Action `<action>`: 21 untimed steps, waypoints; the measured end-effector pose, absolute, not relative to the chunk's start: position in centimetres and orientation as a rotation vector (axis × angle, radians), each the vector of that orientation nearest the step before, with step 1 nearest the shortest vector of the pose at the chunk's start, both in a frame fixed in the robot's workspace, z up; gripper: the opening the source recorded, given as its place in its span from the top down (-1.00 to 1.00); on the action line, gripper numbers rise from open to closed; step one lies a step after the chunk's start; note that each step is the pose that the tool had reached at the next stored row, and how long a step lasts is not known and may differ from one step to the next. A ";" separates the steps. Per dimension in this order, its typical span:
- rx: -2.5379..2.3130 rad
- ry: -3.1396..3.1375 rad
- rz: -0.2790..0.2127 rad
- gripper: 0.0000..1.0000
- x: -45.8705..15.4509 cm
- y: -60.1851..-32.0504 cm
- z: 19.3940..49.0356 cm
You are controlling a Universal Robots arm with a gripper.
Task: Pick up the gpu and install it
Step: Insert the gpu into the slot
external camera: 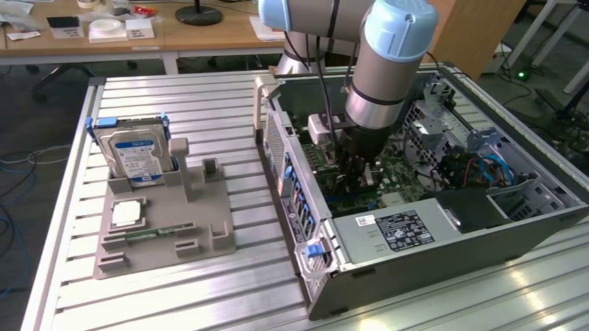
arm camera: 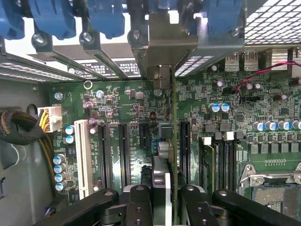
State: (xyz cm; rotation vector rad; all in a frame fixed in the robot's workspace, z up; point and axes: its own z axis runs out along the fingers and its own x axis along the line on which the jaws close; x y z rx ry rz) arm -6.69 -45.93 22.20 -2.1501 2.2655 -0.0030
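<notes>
My gripper [arm camera: 165, 190] is lowered into the open computer case [external camera: 318, 227], and the arm's wrist [external camera: 359, 148] stands over the motherboard [arm camera: 113, 106]. It is shut on the gpu [arm camera: 174, 141], which I see edge-on as a thin green board running away from the black fingers [arm camera: 139, 205]. The card's silver end bracket [arm camera: 162, 44] sits at the case's rear slot openings. The card stands upright between the black expansion slots [arm camera: 124, 150]. Whether its edge sits in a slot I cannot tell.
On the exterior view's left, a grey fixture [external camera: 207, 207] holds a silver hard drive with a blue label [external camera: 136, 157], a narrow green memory stick [external camera: 152, 234] and a square chip [external camera: 126, 213]. A power supply [external camera: 405, 231] fills the case's near corner. Cables [arm camera: 21, 129] lie beside the board.
</notes>
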 end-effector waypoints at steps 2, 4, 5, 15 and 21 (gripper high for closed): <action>-2.150 2.266 -0.002 0.44 -6.7 -45.9 22.2; -2.150 2.265 -0.002 0.44 -6.7 -45.9 22.2; -2.150 2.265 -0.001 0.44 -6.7 -45.9 22.3; -2.150 2.265 -0.002 0.44 -6.7 -45.9 22.4; -2.151 2.264 -0.002 0.44 -6.7 -45.9 22.5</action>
